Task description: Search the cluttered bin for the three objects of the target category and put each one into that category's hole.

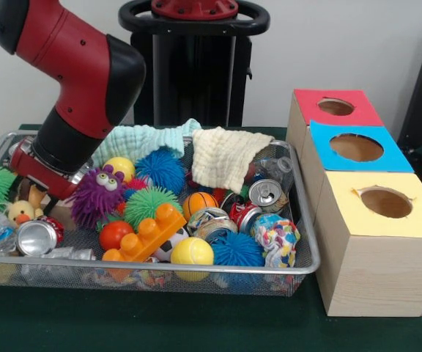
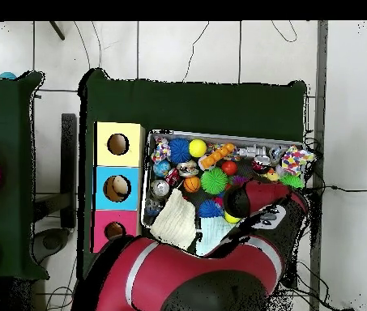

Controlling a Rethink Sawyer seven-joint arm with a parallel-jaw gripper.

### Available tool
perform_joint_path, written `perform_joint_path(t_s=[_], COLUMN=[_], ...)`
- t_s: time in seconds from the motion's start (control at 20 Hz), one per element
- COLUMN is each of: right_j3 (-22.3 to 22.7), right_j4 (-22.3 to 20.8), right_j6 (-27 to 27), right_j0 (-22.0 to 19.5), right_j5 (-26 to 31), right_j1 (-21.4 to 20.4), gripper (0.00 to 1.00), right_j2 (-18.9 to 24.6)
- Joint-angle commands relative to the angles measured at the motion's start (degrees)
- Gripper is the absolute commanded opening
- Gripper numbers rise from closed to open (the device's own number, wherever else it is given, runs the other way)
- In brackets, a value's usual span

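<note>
The wire-mesh bin (image 1: pixel 218 270) holds crushed cans (image 1: pixel 36 237), a yellow ball (image 1: pixel 191 251), a small basketball (image 1: pixel 198 202), spiky balls in blue (image 1: pixel 160 169) and green (image 1: pixel 149 202), a purple furry monster (image 1: pixel 97 194) and orange bricks (image 1: pixel 149 235). The red and black arm reaches down into the bin's left end. My gripper (image 1: pixel 44 196) is low among the toys, with a finger on either side of a yellow duck (image 1: pixel 20 213), and is mostly hidden. In the overhead view the arm (image 2: pixel 251 212) covers the gripper and part of the bin (image 2: pixel 219 134).
Three wooden boxes with round holes stand beside the bin: red top (image 1: pixel 335 108), blue top (image 1: pixel 356 147), yellow top (image 1: pixel 385 202). A teal cloth (image 1: pixel 149 139) and a cream cloth (image 1: pixel 222 158) lie over the bin's far side. A clear bottle (image 1: pixel 277 170) lies under the cream cloth.
</note>
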Motion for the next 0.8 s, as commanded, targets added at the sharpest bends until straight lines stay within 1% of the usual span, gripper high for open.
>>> perform_joint_path(t_s=[0.05,0.3,0.45,0.5,0.65,0.7,0.8], right_j3=[-3.86,-4.10,-4.60,-4.97,-4.90,-4.95,-4.97], right_j4=[-2.00,-2.51,-2.05,-2.30,-2.41,-2.57,-2.67], right_j6=[2.59,2.31,2.82,2.07,2.10,2.09,2.01], right_j0=[-1.57,-1.60,-1.01,-0.73,-0.71,-0.68,-0.66], right_j5=[-1.28,-2.30,-1.83,-0.49,-0.75,-0.60,-0.59], right_j1=[4.64,5.00,5.49,5.61,5.45,5.46,5.47], gripper=[1.00,1.00,1.00,1.00,1.00,0.00,0.00], right_j2=[6.33,6.46,6.04,5.98,6.24,6.21,6.17])
